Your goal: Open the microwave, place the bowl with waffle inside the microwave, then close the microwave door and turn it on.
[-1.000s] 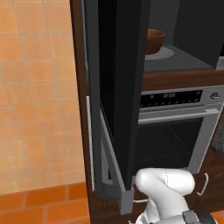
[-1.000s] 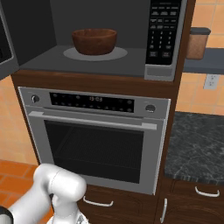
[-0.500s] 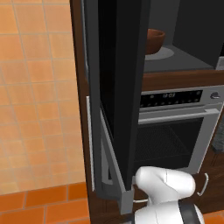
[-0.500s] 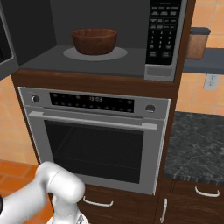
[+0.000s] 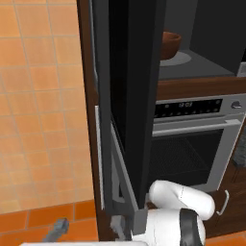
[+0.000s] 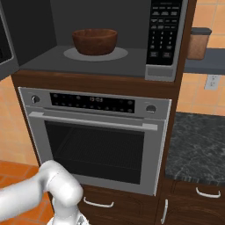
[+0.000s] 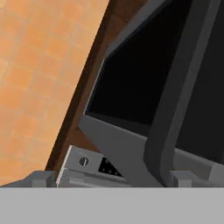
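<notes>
Tool (image 7: 113,183): low, close under the door's bottom edge; tips barely show, so I cannot tell how far apart they are or whether they hold anything.
Door (image 5: 132,96): swung wide open, edge-on to the left base view, standing out from the microwave's left side; probably left open to give reach to the cavity.
Oven (image 6: 96,140): directly below the microwave, shut.
Microwave (image 6: 165,39): cavity open, keypad on its right.
Bowl (image 6: 95,41): inside the microwave, upright on the round turntable (image 6: 121,54), centred so it can spin.
Stage: judged ready for closing the door; contents of bowl not discernible.
</notes>
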Robot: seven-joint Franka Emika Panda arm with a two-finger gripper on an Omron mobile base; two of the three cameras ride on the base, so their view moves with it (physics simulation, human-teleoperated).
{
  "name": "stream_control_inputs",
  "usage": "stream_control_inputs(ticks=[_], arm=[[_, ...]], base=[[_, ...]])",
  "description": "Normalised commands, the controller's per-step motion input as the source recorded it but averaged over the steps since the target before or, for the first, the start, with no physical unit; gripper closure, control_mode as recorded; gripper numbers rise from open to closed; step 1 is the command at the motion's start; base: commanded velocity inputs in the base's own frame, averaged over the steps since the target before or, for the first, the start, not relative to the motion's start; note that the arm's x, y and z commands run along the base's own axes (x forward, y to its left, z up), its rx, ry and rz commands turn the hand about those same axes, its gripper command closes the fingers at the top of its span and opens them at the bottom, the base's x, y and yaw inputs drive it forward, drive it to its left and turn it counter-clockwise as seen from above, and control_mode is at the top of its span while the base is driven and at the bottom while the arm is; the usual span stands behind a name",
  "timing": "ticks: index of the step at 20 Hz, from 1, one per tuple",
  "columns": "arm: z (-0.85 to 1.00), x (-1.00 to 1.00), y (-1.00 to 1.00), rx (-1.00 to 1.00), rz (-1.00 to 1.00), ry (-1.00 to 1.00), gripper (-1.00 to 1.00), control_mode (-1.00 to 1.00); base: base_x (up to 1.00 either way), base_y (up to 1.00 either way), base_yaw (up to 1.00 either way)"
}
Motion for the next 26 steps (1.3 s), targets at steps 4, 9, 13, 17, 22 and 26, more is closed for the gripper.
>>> stream_control_inputs(ticks=[4,9,13,17,22,26], arm=[[-0.05,0.65,-0.59,-0.02,-0.41,0.05,-1.0,-1.0],[0.0,0.23,-0.84,-0.02,-0.34,0.0,-1.0,-1.0],[0.0,0.07,-0.94,0.0,-0.11,-0.04,-1.0,-1.0],[0.0,0.12,-0.93,-0.01,-0.03,-0.09,-1.0,-1.0],[0.0,0.27,-0.98,-0.03,-0.07,-0.02,-1.0,-1.0],[0.0,0.37,-1.0,0.0,-0.23,0.04,-1.0,-1.0]], base=[[0.0,0.0,0.0],[0.0,0.0,0.0],[0.0,0.0,0.0],[0.0,0.0,0.0],[0.0,0.0,0.0],[0.0,0.0,0.0]])
